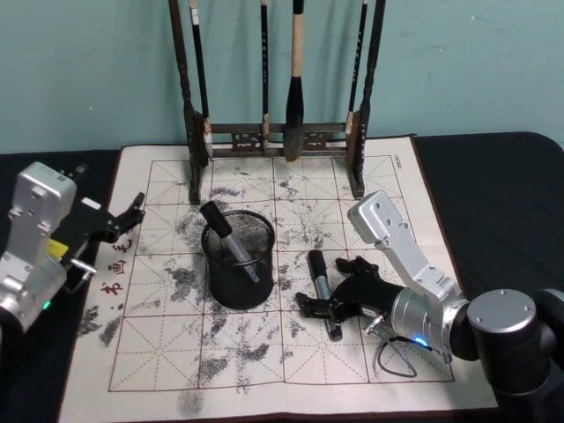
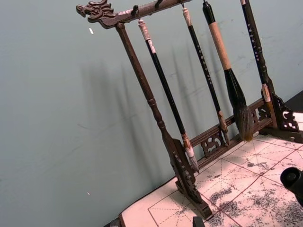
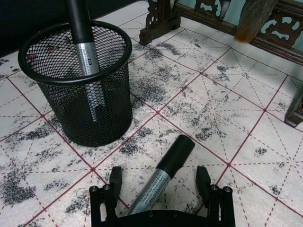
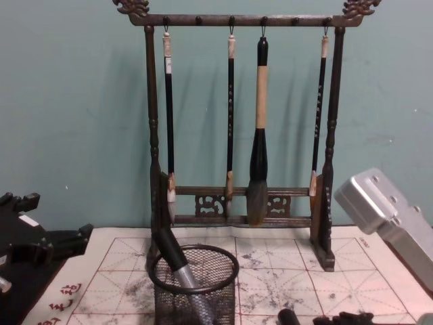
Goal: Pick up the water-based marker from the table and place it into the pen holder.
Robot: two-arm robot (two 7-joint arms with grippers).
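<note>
A water-based marker (image 1: 322, 286) with a black cap and silver barrel lies flat on the calligraphy mat, right of the pen holder (image 1: 238, 264). My right gripper (image 1: 328, 286) is low over it and open. In the right wrist view the marker (image 3: 163, 172) lies between the two fingers (image 3: 115, 178), with a gap on each side. The pen holder (image 3: 85, 101) is a black mesh cup. A second marker (image 1: 225, 236) leans inside it, also seen from the chest (image 4: 177, 261). My left gripper (image 1: 128, 218) hangs open at the mat's left edge, holding nothing.
A tall dark wooden brush rack (image 1: 278, 132) with several hanging brushes stands at the back of the mat (image 1: 397, 176); its foot (image 3: 158, 23) is just behind the holder. Black tablecloth (image 1: 502, 194) surrounds the mat. A teal wall is behind.
</note>
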